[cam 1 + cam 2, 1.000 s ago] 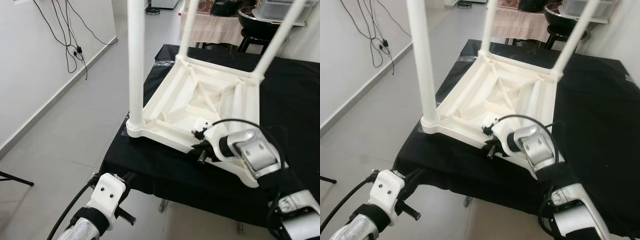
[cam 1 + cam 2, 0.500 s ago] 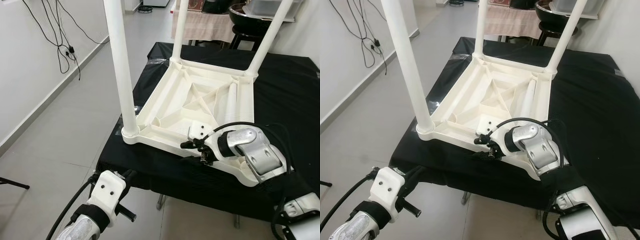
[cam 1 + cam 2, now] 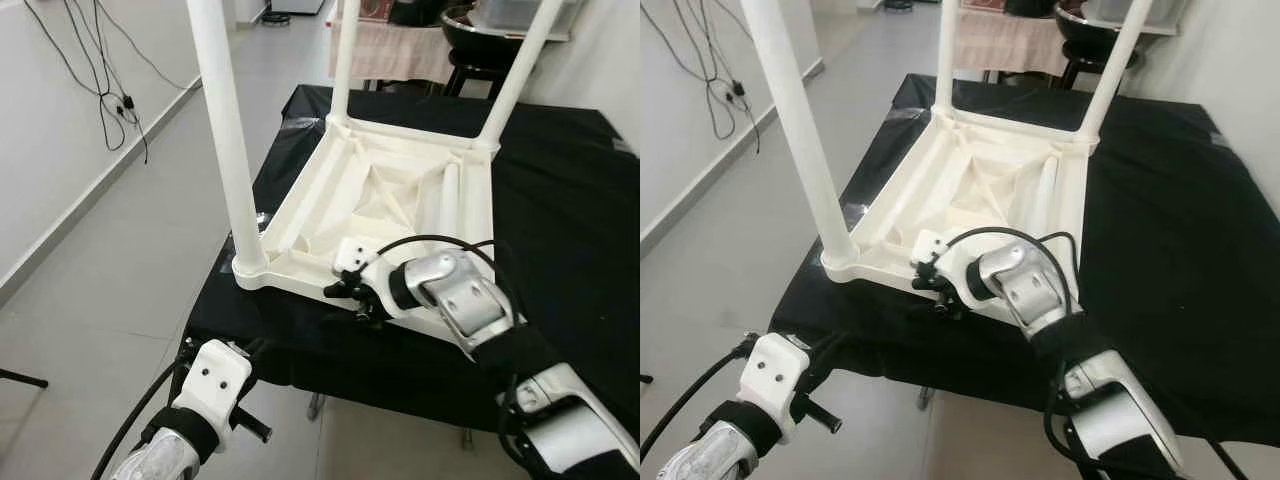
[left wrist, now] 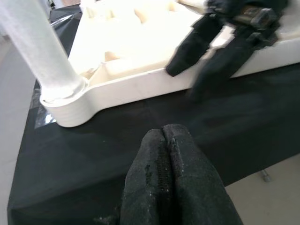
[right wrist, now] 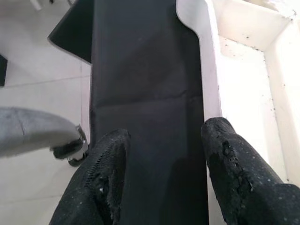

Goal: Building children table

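At centre frame of the left eye view, the white plastic children's table lies upside down on a work surface covered with black cloth. Its ribbed underside faces up. Three white legs stand upright from its corners: the near-left leg rises out of the top of the frame, the far-left leg stands at upper centre, and the far-right leg stands at upper right. A loose white tube lies flat inside the underside, toward its right side.

The right gripper sits at the near edge of the table, slightly below frame centre. In the right wrist view its fingers are spread wide, with one finger over the white rim and the other over the black cloth; nothing is held between them.

The left gripper is low in the lower left of the left eye view, beside the near-left corner of the cloth and above the grey tiled floor. In the left wrist view its fingers are pressed together with no object between them, pointing toward the near rim, to the right of the corner socket of the near-left leg.

Black cables hang on the white wall at upper left.
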`<state>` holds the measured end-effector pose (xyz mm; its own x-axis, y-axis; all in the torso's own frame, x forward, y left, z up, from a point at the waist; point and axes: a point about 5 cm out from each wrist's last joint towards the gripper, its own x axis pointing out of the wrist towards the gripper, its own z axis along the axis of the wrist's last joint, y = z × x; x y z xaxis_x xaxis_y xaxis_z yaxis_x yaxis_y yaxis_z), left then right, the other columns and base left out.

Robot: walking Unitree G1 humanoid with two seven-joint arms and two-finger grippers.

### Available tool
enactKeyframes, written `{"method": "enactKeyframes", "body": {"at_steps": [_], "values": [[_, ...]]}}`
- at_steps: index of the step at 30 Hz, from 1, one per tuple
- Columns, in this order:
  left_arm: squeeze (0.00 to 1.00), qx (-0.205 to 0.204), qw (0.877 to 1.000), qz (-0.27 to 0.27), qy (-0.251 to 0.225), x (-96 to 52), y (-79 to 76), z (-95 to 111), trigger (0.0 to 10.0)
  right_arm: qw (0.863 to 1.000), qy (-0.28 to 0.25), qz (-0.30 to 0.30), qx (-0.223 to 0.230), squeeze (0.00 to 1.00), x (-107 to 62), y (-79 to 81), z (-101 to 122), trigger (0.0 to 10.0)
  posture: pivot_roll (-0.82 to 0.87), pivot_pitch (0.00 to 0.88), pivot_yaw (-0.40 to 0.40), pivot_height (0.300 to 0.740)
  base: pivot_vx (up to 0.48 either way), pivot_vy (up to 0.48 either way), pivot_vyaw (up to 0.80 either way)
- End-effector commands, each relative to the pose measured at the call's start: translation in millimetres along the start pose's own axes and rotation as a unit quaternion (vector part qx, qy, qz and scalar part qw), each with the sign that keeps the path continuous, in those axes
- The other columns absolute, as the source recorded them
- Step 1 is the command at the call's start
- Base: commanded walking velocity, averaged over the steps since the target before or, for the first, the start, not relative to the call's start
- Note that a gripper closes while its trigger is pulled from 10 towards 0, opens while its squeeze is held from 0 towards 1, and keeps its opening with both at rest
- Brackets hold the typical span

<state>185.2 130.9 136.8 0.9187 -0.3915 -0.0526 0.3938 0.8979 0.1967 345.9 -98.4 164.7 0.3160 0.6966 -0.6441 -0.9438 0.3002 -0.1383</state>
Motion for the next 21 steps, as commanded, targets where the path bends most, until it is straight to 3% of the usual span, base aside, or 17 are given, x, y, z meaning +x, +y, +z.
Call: {"method": "enactKeyframes", "body": {"at_steps": [1, 2, 6, 11, 21], "values": [[0.0, 0.003, 1.0, -0.002, 0.018, -1.6, 0.1, -6, 10.0, 0.999, 0.021, -0.027, 0.006, 0.0, 0.5, -4.4, -7, 10.0, 0.0, 0.092, -0.051, 0.74, 0.0, 0.0, 0.0], [0.0, 0.003, 1.0, -0.002, 0.017, -1.4, -0.4, -6, 10.0, 1.0, -0.003, -0.027, 0.0, 0.0, 2.7, -8.4, 6, 10.0, 0.01, 0.093, -0.053, 0.74, 0.0, 0.0, 0.0], [0.0, 0.002, 1.0, -0.001, 0.017, -1.5, -0.7, -6, 10.0, 0.999, -0.05, -0.008, -0.02, 0.0, -2.5, -10.1, 23, 10.0, 0.01, 0.094, -0.055, 0.74, 0.0, 0.0, 0.0], [0.0, 0.001, 1.0, -0.001, 0.017, -1.4, -0.7, -6, 10.0, 0.997, -0.073, -0.007, -0.016, 0.0, -7.2, -13.8, 32, 10.0, 0.0, 0.094, -0.053, 0.74, 0.0, 0.0, 0.0], [0.0, 0.001, 1.0, -0.004, 0.016, -0.1, -0.8, -6, 10.0, 0.999, -0.028, -0.022, 0.004, 0.0, 11.9, -12.6, 24, 10.0, 0.01, 0.093, -0.052, 0.74, 0.0, 0.0, 0.0]]}}
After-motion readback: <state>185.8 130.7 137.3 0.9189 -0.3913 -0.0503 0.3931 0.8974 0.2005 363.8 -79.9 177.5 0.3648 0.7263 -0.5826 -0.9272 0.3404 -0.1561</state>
